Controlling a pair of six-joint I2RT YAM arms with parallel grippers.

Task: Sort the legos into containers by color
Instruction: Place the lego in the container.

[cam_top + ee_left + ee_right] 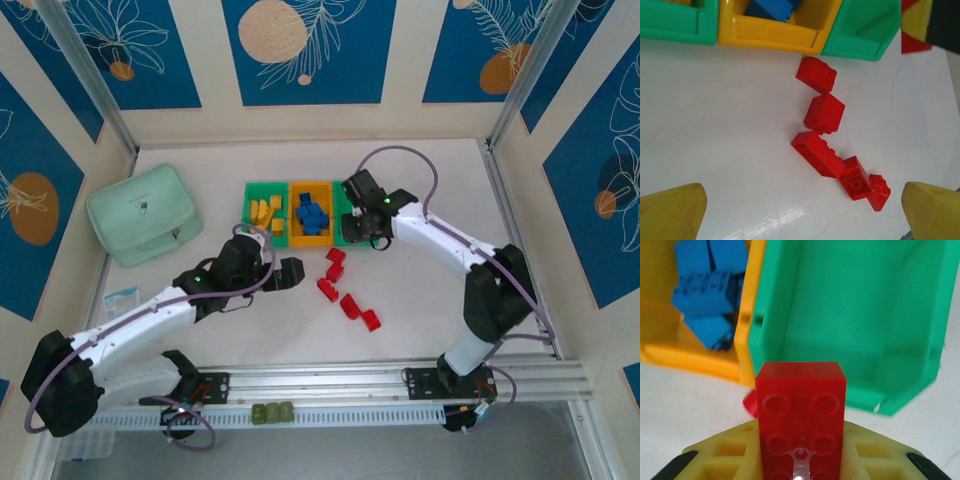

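Table (420,300), white top, takes the middle of the top view. Left arm (130,325) runs from lower left up toward centre. Right arm (450,245) runs from lower right up to the bins.

Pale mint box (140,213) sits at upper left, well apart from everything else.

Containers are three joined bins in a row at upper centre: left green bin (266,186), orange bin (311,185), right green bin (850,305).

Left gripper (290,272) is just left of the loose reds, jaws spread wide. Its yellow fingers (675,210) sit in the bottom corners of the left wrist view, gripping nothing.

Right gripper (362,225) is at the near edge of the right green bin, pinching the held red brick (800,410) between its yellow pads. The brick is studs-up at bottom centre of the right wrist view, at the front lip of that bin with the bin's opening just above it in frame.

Yellow legos (266,212) are piled in the left green bin. Blue legos (312,215) are piled in the orange bin.

Loose red legos (340,288), five of them, lie on the table below the bins in a ragged diagonal line down to the right; the lower three touch each other.

Olive blocks (272,412) sit in a small row on the rail at bottom centre.
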